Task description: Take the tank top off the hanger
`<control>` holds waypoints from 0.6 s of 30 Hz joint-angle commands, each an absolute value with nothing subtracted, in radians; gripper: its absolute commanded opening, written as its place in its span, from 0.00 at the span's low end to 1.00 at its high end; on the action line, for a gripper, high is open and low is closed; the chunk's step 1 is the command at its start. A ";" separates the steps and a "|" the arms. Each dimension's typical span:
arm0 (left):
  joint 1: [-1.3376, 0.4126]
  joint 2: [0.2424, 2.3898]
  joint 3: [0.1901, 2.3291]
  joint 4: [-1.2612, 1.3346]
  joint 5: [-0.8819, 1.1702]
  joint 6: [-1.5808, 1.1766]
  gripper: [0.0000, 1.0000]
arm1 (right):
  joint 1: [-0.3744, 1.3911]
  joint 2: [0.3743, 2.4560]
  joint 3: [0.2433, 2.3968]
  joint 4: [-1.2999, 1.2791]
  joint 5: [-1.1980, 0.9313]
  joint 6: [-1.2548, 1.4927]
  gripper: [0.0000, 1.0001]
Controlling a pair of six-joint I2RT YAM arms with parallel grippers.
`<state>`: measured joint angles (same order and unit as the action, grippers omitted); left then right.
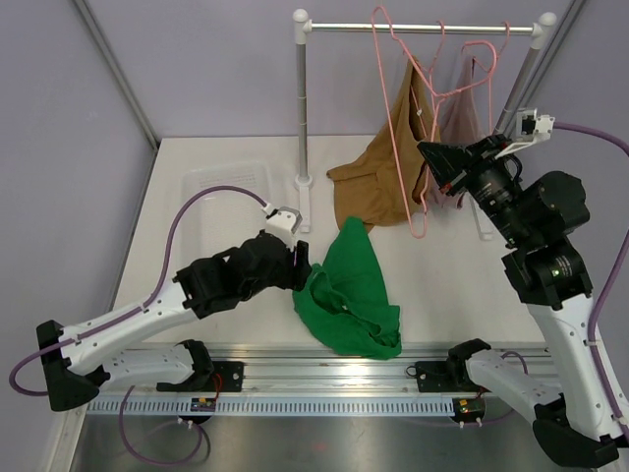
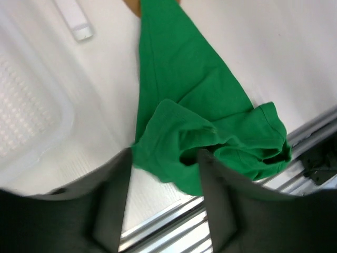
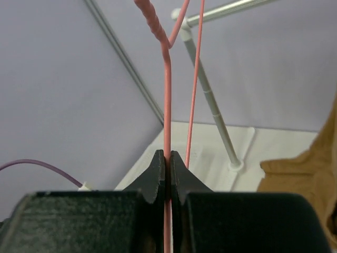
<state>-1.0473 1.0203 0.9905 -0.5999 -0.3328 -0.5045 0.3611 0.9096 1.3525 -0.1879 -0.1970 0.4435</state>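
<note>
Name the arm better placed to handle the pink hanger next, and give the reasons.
Right. The right gripper is shut on the wire of the pink hanger below the rail. The left gripper hangs open, low over the green tank top on the table.

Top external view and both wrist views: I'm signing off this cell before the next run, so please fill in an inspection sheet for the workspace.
Surface: white table, no spills seen.
Job's things: green tank top lies crumpled on the table, off the pink hanger.
Clutter: brown garment by the rack; mauve garment hanging from the rail; clear tray.
Tools: left tool open over the tank top; right tool shut on the hanger wire.
Cables: purple cables loop from both wrists, off the cloth.
Surroundings: lilac walls.
</note>
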 commanded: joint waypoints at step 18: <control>-1.046 0.736 1.140 -0.920 -0.649 -0.457 0.99 | 0.365 1.512 1.988 -0.698 0.077 0.244 0.00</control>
